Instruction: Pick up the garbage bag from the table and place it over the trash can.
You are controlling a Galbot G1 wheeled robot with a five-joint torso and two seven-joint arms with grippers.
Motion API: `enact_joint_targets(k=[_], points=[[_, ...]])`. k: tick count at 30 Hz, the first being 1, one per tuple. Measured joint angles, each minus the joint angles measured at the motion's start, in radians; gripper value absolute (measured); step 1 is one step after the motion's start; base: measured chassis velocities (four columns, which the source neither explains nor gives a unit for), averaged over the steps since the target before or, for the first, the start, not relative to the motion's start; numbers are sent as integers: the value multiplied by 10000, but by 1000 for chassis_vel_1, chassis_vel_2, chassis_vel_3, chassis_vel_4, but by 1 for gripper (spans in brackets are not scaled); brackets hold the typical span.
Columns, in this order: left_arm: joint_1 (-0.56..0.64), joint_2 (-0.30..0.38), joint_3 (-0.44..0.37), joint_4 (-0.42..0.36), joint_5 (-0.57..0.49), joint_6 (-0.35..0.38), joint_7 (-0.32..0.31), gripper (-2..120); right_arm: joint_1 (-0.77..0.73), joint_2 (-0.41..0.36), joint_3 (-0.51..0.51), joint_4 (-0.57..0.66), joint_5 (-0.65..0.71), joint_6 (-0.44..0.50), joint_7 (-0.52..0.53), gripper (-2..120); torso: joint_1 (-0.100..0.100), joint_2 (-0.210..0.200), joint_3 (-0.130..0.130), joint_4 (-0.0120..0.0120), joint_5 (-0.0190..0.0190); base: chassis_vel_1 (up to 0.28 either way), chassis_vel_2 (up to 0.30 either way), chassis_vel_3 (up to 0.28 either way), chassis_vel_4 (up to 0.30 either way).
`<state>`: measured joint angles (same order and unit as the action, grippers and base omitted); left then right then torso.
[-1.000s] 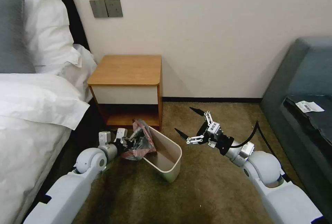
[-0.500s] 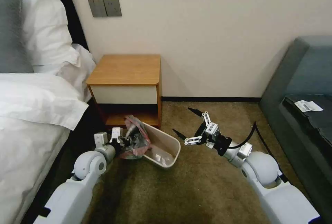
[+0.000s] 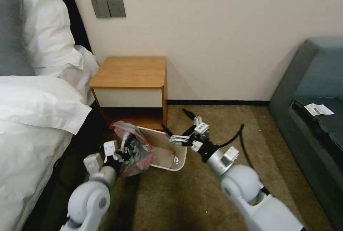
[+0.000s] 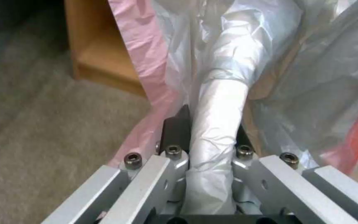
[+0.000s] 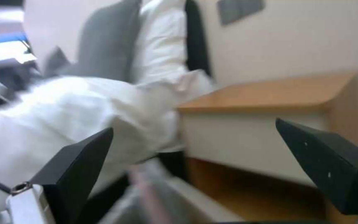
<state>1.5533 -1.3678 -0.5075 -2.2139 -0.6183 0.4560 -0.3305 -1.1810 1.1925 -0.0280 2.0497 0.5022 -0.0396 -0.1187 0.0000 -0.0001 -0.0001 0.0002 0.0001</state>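
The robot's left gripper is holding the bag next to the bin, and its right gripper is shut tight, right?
Not quite. The right gripper is open; the right wrist view shows its fingers spread wide. The left gripper does hold the bag beside the bin.

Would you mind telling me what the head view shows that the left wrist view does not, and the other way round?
Head view alone: the trash can tipped on the carpet in front of the table, the right gripper open above the can's rim, and the bed alongside. Left wrist view alone: the close-up grip, with a twisted bunch of grey plastic pinched between the left gripper's dark fingers. Both share the garbage bag with its pink-red band, held in the left gripper, and the table's lower shelf.
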Motion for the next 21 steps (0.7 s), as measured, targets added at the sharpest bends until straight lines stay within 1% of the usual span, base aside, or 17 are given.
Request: enact_joint_targets(k=[1,4,5,8,13,15,21], points=[[0,0,0,0,0,0,0,7,0,0,0,0,0,0,0,100,0,0,0,0,0,0,0,0,0],[165,-473,9,-378,341,-349,-23,7,331,-64,-778,120,417,-556,14,100,0,0,0,-1,0,0,0,0,0],[165,-473,9,-378,341,-349,-23,7,331,-64,-778,120,417,-556,14,100,0,0,0,-1,0,0,0,0,0],[371,-736,-7,-581,685,-573,-17,7,693,-311,-1294,-141,355,-705,-398,100,0,0,0,-1,-1,0,0,0,0],[529,-833,23,-672,904,-664,35,7,969,-336,-1528,-469,500,-740,-534,100,0,0,0,-2,0,0,0,0,0],[612,-941,67,-773,1056,-693,83,7,1162,-265,-1633,-777,615,-743,-565,100,0,0,1,-2,0,0,0,0,0],[808,-1021,135,-917,1265,-743,160,7,1531,-168,-1623,-1235,865,-718,-558,100,0,0,0,-2,-1,0,0,0,0]])
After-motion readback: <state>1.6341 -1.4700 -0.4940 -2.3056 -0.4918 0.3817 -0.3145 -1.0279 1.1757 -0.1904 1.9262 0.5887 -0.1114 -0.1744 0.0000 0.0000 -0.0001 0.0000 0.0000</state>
